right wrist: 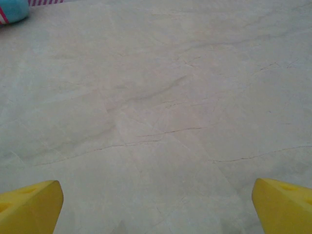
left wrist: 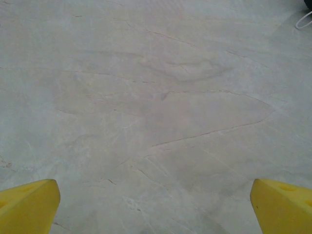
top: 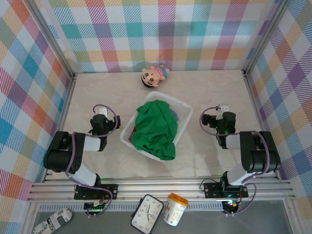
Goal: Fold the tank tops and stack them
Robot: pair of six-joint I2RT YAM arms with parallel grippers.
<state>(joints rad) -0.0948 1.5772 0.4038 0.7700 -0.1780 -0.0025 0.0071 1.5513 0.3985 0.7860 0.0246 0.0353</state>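
tank tops (top: 156, 129) piled in basket (top: 128, 127), doll (top: 155, 76) behind basket

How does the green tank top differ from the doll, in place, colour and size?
The green tank top lies crumpled in the white basket, hanging over its near rim; the doll lies on the bare table near the back wall. The top is plain green; the doll has several colours. The top covers much more area than the doll. Both sit about midway across the table's width.

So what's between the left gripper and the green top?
From above, past the left gripper: bare table, then the white basket, with the green top lying in it.
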